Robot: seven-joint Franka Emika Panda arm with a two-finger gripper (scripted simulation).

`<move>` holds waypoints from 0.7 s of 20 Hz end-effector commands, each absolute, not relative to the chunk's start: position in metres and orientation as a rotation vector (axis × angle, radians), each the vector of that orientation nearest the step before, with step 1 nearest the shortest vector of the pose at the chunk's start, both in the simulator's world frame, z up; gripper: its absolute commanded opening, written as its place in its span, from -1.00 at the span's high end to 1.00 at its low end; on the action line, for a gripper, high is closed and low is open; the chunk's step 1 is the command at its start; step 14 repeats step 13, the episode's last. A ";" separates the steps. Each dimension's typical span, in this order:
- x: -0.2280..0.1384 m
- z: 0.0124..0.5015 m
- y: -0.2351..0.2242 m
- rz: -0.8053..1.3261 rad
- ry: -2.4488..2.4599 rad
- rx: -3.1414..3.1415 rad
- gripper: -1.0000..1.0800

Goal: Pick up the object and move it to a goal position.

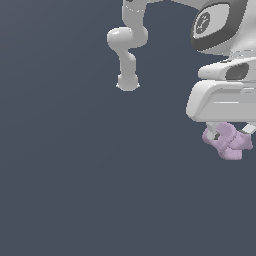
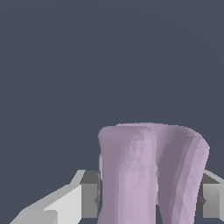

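One object, lilac and lumpy, sits directly between the jaws of the gripper, clamped from both sides; no goal marker visible.

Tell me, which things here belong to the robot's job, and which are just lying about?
Part of the job:
- lilac-pink lumpy object, clamped between the fingers
- gripper holding it

Lying about:
- nothing else visible; only the plain dark surface

Flat, even simulator light; crisp, shadowless, faceted renders without glare
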State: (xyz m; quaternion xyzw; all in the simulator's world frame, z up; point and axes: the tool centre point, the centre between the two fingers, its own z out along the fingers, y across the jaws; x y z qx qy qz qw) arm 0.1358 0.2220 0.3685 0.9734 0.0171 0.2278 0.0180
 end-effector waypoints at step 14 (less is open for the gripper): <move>0.141 0.391 0.238 0.751 0.046 3.006 1.00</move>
